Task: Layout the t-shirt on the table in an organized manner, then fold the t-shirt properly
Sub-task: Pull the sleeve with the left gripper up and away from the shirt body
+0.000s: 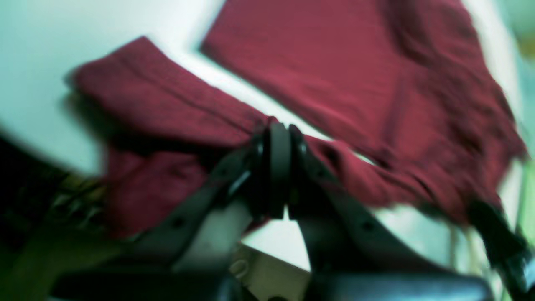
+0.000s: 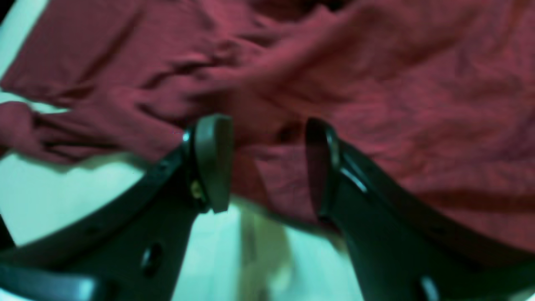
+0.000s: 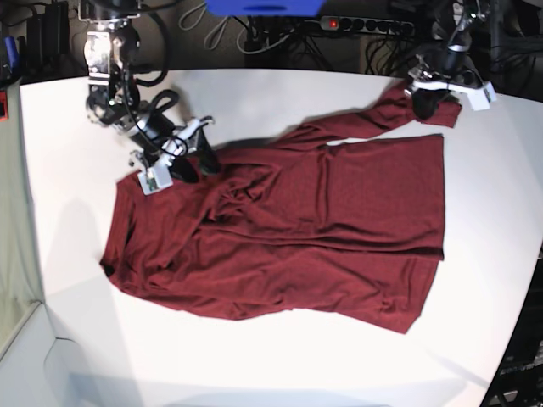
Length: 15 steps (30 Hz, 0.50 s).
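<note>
Left wrist view: my left pincer (image 1: pixel 279 140) is clamped on a sleeve of the t-shirt (image 1: pixel 342 79), jaws pressed together with cloth bunched between them. The sleeve runs off to the left over the white desk (image 1: pixel 37 58). To do this step well, I judge the sleeve should be drawn outward, low and taut, until it lies flat. The picture is blurred, so I cannot confirm how many fabric layers are pinched.

Right wrist view: my right pincer (image 2: pixel 267 159) stands open, empty, jaws astride a wrinkled edge of the shirt (image 2: pixel 376 92). Whether the tips touch the cloth is unclear.

Base view: the maroon t-shirt (image 3: pixel 339 220) lies spread mid-desk (image 3: pixel 280 365), creased near the left side. The left pincer (image 3: pixel 434 100) holds the far sleeve; the right pincer (image 3: pixel 193 159) sits at the shirt's upper-left edge. The collar is hard to make out.
</note>
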### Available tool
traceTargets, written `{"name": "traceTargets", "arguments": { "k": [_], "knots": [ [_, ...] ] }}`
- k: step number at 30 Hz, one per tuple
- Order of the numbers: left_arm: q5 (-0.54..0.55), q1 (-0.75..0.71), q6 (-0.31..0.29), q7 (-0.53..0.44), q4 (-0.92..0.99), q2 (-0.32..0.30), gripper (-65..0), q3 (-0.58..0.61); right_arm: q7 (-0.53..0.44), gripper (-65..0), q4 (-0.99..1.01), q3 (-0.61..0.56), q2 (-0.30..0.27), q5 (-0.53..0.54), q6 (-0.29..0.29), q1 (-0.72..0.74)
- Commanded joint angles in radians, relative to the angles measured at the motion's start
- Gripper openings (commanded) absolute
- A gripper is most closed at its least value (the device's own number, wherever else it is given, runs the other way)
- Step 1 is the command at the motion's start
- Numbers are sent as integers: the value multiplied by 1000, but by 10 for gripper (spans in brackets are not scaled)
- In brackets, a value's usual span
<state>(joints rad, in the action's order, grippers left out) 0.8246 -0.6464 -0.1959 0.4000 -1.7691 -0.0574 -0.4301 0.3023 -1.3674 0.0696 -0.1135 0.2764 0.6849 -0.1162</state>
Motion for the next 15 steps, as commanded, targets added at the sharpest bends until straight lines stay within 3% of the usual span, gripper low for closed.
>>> {"name": "traceTargets", "arguments": {
  "k": [1,5,11,15],
  "knots": [
    [8,-16,-46,-16,-18,-5,-645,-2,-28,-361,0,3,-12,22,13,19],
    [8,-39,-182,-16,-18,-5,-645,-2,-30,-361,39,3,-21,22,13,48],
    [8,-105,-327,-20,-19,9,-649,-8,-32,-361,41,3,-25,22,13,54],
    [5,-114,-494,-17,-31,23,-649,-8,-30,-361,41,3,-25,22,13,65]
  ]
}}
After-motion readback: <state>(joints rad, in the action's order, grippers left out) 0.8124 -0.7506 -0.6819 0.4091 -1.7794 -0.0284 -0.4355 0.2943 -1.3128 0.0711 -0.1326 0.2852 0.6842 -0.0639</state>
